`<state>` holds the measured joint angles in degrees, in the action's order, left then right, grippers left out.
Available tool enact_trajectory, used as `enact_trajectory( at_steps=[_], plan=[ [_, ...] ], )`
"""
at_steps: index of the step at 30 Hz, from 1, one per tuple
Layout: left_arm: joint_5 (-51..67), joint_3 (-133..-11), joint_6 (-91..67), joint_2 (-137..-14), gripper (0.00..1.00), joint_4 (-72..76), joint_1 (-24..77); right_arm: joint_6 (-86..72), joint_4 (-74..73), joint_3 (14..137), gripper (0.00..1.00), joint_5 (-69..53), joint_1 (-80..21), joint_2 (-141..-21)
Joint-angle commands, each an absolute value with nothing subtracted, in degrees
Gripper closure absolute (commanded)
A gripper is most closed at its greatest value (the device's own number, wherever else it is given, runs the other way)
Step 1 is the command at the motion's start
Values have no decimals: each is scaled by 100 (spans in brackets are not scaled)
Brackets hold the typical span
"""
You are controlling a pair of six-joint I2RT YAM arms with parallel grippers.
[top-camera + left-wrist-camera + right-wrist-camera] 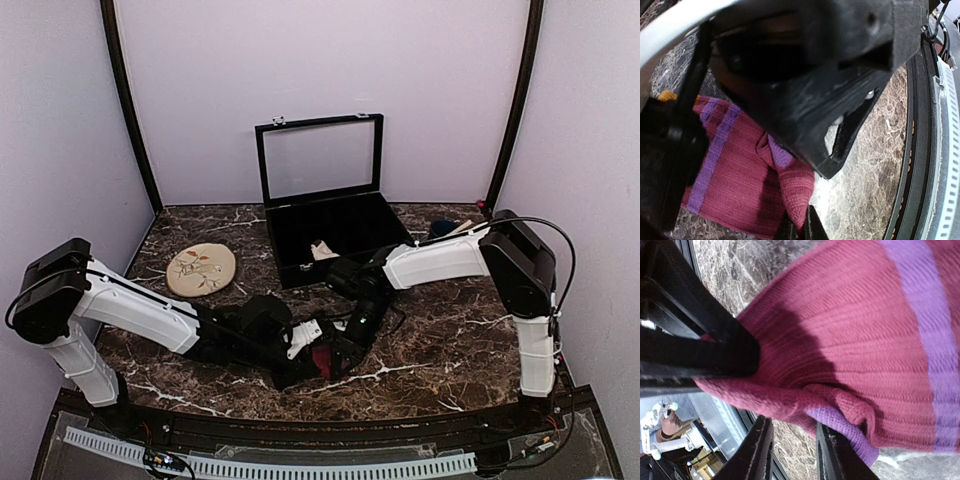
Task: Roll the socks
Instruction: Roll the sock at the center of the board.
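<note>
While I am clamping the left gripper (799, 227) on a fold of the magenta sock (740, 165), the right gripper (795, 427) is hanging parted at its edge; starting the roll is likely needing its bite.

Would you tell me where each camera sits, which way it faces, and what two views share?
Top external: above and behind the bases, facing down over the table; left arm and right arm show.
Left wrist: on the left arm, facing the magenta sock; left gripper pinches it.
Right wrist: on the right arm, close over the sock; right gripper open.
Shared: both wrist views show its purple stripe.
</note>
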<state>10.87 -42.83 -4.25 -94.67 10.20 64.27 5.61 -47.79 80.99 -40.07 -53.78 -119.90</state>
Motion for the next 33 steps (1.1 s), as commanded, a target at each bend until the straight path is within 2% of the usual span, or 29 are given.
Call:
enact_trajectory(
  at_steps=[1, 22, 33],
  plan=[
    [1398, -4047, -847, -9299, 96, 816, 6316, 425, -4070, 7810, 71, -4087, -5236, -11649],
    [1948, -3955, -1503, -9310, 97, 939, 6147, -210, -2865, 6838, 64, -4160, -4931, -10849],
    [2355, -3825, -2062, -9305, 97, 1160, 5845, -474, -2084, 6056, 62, -3241, -4849, -10136]
  ],
)
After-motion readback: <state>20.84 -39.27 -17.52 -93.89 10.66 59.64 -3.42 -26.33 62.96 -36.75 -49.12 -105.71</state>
